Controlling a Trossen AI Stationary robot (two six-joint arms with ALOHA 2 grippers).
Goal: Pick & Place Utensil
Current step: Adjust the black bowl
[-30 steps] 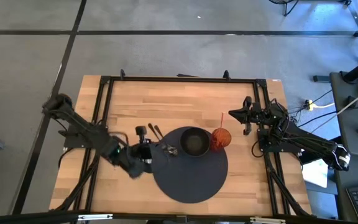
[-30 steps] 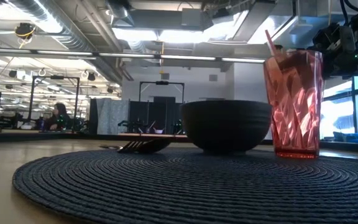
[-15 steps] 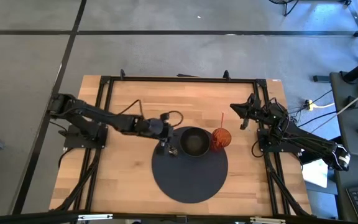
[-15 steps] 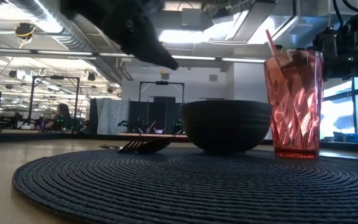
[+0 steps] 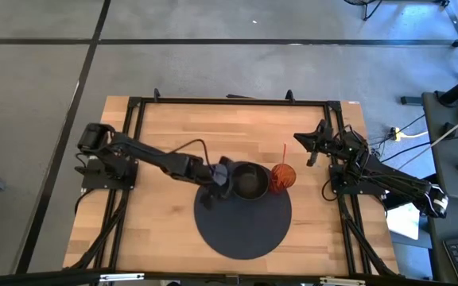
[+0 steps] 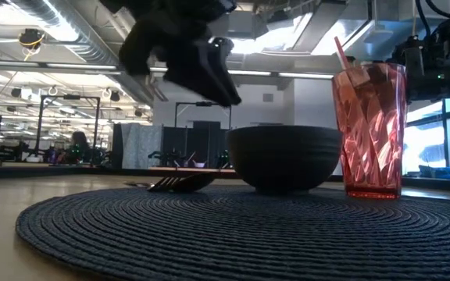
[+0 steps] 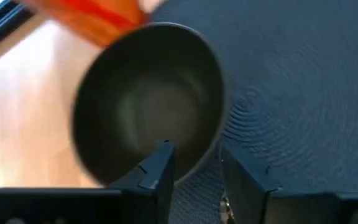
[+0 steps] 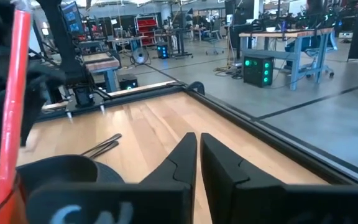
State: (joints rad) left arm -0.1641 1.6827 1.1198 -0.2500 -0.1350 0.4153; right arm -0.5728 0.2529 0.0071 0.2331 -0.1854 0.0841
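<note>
Fingers parted and empty, left hand [image 5: 220, 176] hangs beside bowl [image 5: 248, 181] over fork [image 6: 180, 183], poised to grasp.

No legible txt, labels, brands or nos. on anything in view.

Looking straight down from high up, taking in the whole table [image 5: 173, 127], both arms and the floor around. Sitting low just in front of the round mat [image 6: 225, 234], looking level across it, very close to the bowl [image 6: 285, 158] and red cup [image 6: 368, 129]. Riding on the left wrist, pointing down into the same bowl [image 7: 145, 102] from close by. Riding on the right wrist, facing across the table [image 8: 160, 124] into the room.
</note>
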